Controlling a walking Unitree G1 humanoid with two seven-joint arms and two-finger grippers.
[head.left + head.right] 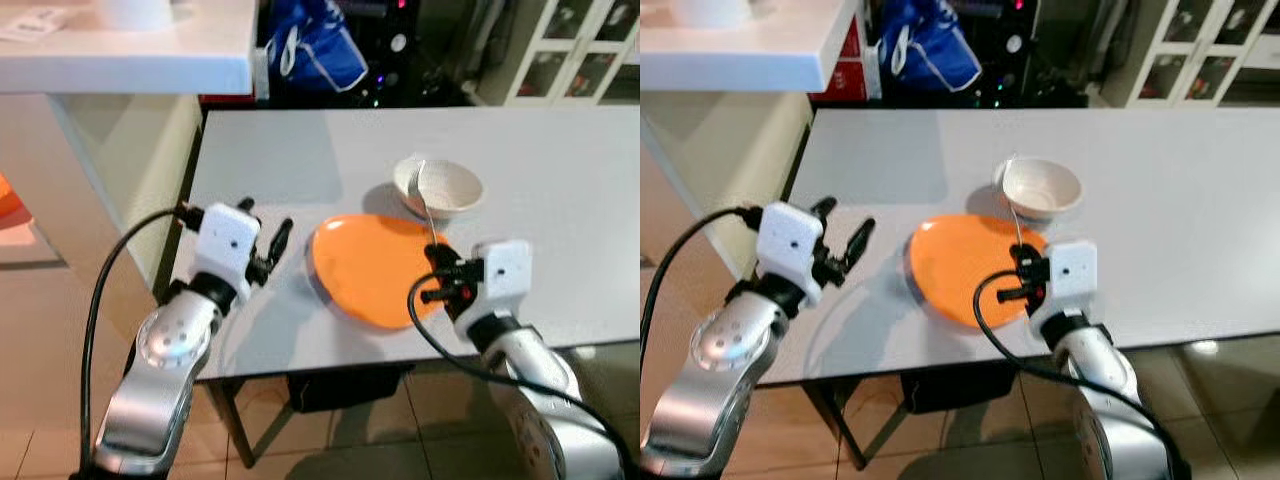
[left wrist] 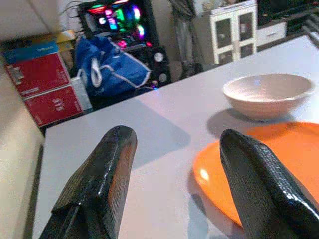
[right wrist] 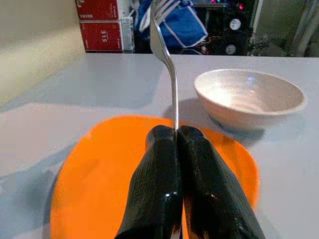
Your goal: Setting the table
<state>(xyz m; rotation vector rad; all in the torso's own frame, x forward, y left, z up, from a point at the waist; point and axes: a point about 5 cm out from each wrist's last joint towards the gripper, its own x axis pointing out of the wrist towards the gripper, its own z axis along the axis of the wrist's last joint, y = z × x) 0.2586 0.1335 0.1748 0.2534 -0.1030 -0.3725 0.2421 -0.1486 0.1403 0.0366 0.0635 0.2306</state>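
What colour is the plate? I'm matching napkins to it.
Plain bright orange, no pattern. The plate shows best in the left eye view.

A plain orange round plate [image 1: 370,270] is seen on the pale grey tabletop [image 1: 560,180], beside a cream-white ceramic bowl [image 1: 440,186]; a silver metal fork [image 3: 167,55] (shiny, unpatterned) is pinched between glossy black fingers [image 3: 159,194].
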